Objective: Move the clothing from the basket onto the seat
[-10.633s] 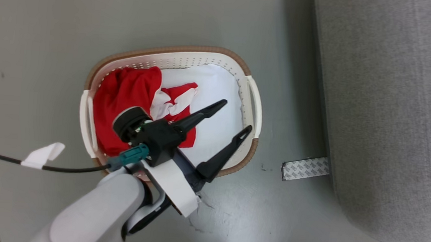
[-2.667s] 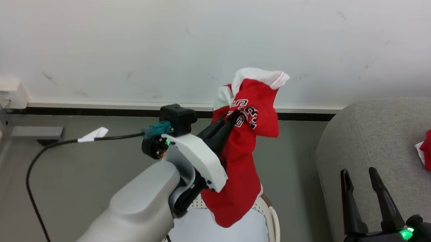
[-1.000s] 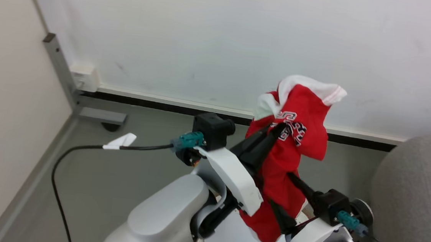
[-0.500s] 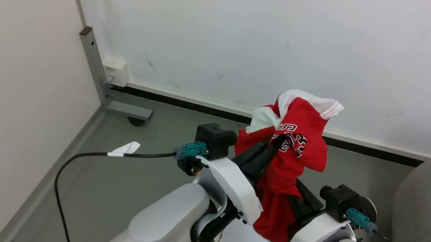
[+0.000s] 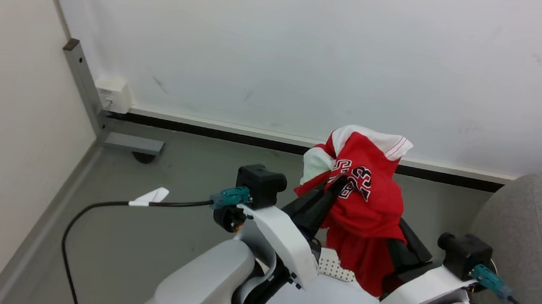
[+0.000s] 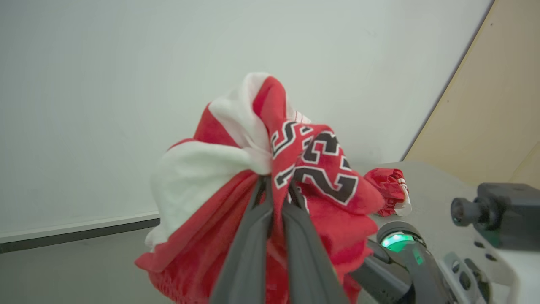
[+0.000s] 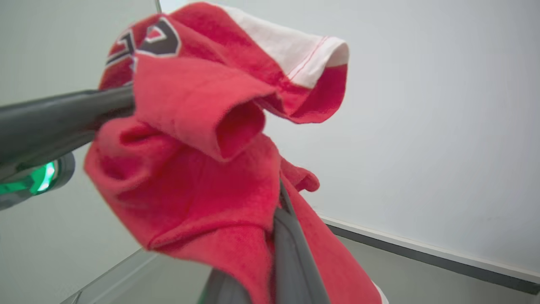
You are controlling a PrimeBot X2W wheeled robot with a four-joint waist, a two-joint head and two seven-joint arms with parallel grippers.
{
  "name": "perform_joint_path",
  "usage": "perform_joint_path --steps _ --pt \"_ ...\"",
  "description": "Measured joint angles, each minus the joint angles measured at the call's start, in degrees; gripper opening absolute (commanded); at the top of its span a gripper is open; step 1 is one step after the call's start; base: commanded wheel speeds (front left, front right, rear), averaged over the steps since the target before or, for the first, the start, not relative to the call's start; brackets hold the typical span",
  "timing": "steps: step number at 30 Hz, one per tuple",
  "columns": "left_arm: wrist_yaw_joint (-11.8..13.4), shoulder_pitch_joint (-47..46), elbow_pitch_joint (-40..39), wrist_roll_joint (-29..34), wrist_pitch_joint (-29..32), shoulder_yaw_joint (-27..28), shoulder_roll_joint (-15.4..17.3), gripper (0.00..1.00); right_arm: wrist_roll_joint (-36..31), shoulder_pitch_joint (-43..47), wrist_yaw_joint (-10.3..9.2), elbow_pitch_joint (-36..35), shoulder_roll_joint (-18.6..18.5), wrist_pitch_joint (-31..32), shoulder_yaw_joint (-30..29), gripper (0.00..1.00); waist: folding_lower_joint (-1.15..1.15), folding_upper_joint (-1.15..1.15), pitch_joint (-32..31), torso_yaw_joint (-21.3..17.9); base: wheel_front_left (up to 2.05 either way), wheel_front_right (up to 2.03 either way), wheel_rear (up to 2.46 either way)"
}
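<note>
Lying on seat, left wrist view: garment

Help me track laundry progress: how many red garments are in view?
2. The printed garment is pinched between the jaws of the left gripper, held aloft; the crumpled garment lies on the seat. More may be hidden in the basket.

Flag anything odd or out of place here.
The red garment is wadded over the left gripper, which is shut on it, its folds draping the fingers. The right gripper seems to pinch its lower part too, so both arms hold one piece.
</note>
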Motion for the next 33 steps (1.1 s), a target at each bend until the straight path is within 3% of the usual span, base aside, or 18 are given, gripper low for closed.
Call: perform_joint_path --steps 1,17,33 --pt "0.0 0.37 -0.07 -0.02 -0.01 -0.09 0.05 1.0 0.14 0.25 -0.01 -0.46 -0.23 0.01 -0.76 0.0 0.0 0.0 0.04 -0.5 0.0 0.0 0.0" --pt "-1.14 4.11 -3.65 1.22 -2.61 -1.09 2.75 1.0 -0.75 5.63 -0.01 -8.79 -3.58 0.0 -15.23 0.0 0.0 0.0 1.04 -12.19 0.0 0.0 0.0" --pt "-1.15 7.44 -3.32 8.93 -3.92 -1.79 3.13 1.0 1.02 13.04 -0.01 -16.68 -4.32 -0.01 -20.75 0.0 0.0 0.0 2.77 -28.06 0.0 0.0 0.0"
